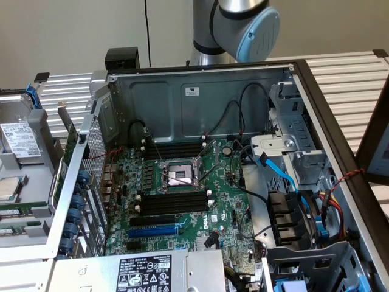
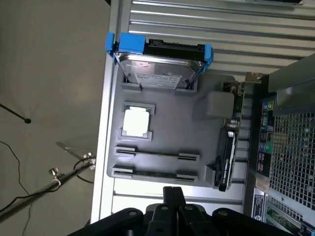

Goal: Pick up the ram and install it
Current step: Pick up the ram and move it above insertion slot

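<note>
In the exterior view my arm rises behind the open computer case, which lies on the slatted worktop. Inside the case sits the motherboard, with its CPU socket, the long black memory slots and a blue expansion slot. A blue cable runs across the drive bays toward the exterior view's right. A labelled power supply lies at the near edge. At the exterior view's left a grey tray carries a hard drive, a processor and the ram, a green strip. The case's side wall stands between that tray and the board. In the wrist view my hand is clenched on nothing and hangs over the tray's edge. The ram rests edge-up in its cradle in the tray, with a second stick beside it, nearer my hand. Past them lie the processor and the hard drive in its blue bracket. An expansion card stands on edge along the tray's side next to the case.
</note>
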{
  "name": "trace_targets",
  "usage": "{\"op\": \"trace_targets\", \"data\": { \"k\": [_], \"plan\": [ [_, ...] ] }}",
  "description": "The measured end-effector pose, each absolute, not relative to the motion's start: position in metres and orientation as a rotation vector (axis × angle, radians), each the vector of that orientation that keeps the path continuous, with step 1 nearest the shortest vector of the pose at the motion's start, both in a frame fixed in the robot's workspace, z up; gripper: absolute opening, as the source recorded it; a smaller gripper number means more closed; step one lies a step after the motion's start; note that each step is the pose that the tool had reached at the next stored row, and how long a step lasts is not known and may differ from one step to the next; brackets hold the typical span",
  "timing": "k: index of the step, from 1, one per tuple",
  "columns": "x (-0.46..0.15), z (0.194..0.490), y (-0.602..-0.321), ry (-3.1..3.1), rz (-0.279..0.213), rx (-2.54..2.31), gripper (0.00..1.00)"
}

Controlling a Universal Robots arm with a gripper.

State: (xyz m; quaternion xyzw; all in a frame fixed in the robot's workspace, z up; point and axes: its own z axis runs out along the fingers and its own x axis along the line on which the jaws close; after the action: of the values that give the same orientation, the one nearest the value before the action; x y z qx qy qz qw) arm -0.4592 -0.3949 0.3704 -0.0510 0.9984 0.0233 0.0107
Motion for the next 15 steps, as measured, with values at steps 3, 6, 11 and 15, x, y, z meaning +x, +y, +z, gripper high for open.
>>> {"op": "trace_targets", "data": {
  "k": [3,6,11,15],
  "plan": [
    [-0.4592,0.3692,-0.3949,3.111,0.073,-0.245,0.11],
    [-0.4592,0.3680,-0.3949,3.104,0.074,-0.329,0.11],
    [-0.4592,0.3659,-0.3949,3.088,0.076,-0.470,0.11],
    [-0.4591,0.3647,-0.3949,3.071,0.077,-0.582,0.11]
  ]
}}
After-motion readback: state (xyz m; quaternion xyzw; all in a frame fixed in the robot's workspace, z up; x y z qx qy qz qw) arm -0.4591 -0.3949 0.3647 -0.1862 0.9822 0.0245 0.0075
